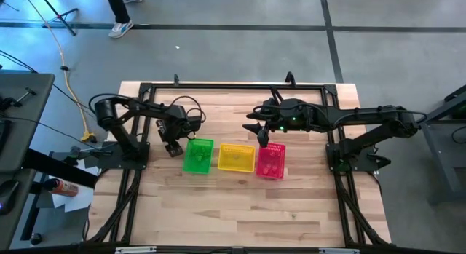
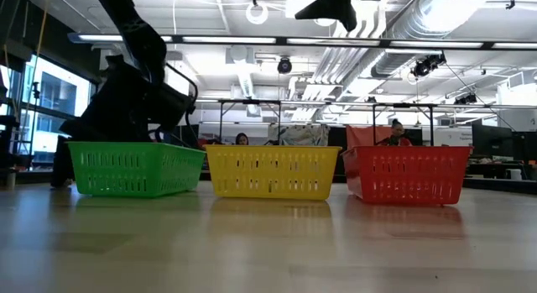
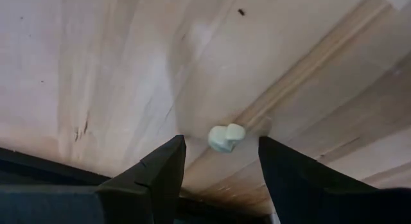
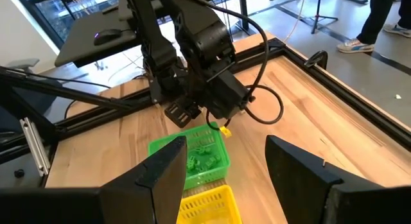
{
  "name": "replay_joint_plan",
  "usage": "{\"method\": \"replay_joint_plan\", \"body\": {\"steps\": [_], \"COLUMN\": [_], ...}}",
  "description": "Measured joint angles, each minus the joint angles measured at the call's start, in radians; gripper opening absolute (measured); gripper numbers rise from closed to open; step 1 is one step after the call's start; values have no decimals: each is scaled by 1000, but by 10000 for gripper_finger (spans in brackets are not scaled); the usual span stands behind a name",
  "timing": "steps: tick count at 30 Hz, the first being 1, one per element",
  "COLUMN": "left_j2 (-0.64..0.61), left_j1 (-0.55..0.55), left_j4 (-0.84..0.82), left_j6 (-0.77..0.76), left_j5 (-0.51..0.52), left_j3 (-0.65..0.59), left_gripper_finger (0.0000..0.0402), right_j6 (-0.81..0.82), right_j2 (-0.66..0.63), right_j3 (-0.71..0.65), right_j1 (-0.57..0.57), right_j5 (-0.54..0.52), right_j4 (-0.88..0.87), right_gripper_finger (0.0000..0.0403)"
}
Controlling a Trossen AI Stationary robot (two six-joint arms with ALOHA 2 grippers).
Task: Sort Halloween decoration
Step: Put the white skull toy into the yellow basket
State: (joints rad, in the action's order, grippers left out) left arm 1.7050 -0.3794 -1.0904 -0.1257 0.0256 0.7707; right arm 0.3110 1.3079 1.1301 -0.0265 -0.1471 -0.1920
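Note:
A small pale trinket (image 3: 226, 137) of the Halloween decoration lies on the wooden table. My left gripper (image 3: 220, 143) points steeply down over it, open, one finger on each side, neither touching it. In the high view this gripper (image 1: 172, 147) stands just left of the green basket (image 1: 198, 156). Green trinkets (image 4: 204, 158) lie in that basket. My right gripper (image 1: 253, 128) hangs open and holds nothing, high above the table behind the yellow basket (image 1: 237, 158) and pink basket (image 1: 271, 161).
The three baskets stand side by side in a row at the table's middle. Bare wood lies in front of them toward the near edge. A black frame (image 1: 233, 85) rims the table. People show in the room beyond.

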Motion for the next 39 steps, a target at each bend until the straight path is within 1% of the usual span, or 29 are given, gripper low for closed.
{"method": "replay_joint_plan", "body": {"steps": [8,11,14,21,25,32,39], "left_j2": [-1,-1,-1,0,-8,-96,-154], "left_j1": [0,0,1,2,1,-1,0], "left_j4": [17,18,20,21,26,71,49], "left_j6": [29,38,39,45,68,76,76], "left_j5": [1,0,-6,-15,-18,-14,-18], "left_j3": [-2,-3,-3,-3,-2,-4,-5], "left_gripper_finger": [192,177,145,47,7,0,0], "right_j6": [-5,-5,-5,-5,-5,-5,-31], "right_j2": [0,0,0,0,0,0,0], "right_j3": [0,0,0,0,0,0,0], "right_j1": [0,0,0,0,0,0,0], "right_j5": [0,0,0,0,0,0,0], "right_j4": [0,-4,-7,-7,-7,-7,-7], "right_gripper_finger": [206,206,206,206,206,206,206]}}
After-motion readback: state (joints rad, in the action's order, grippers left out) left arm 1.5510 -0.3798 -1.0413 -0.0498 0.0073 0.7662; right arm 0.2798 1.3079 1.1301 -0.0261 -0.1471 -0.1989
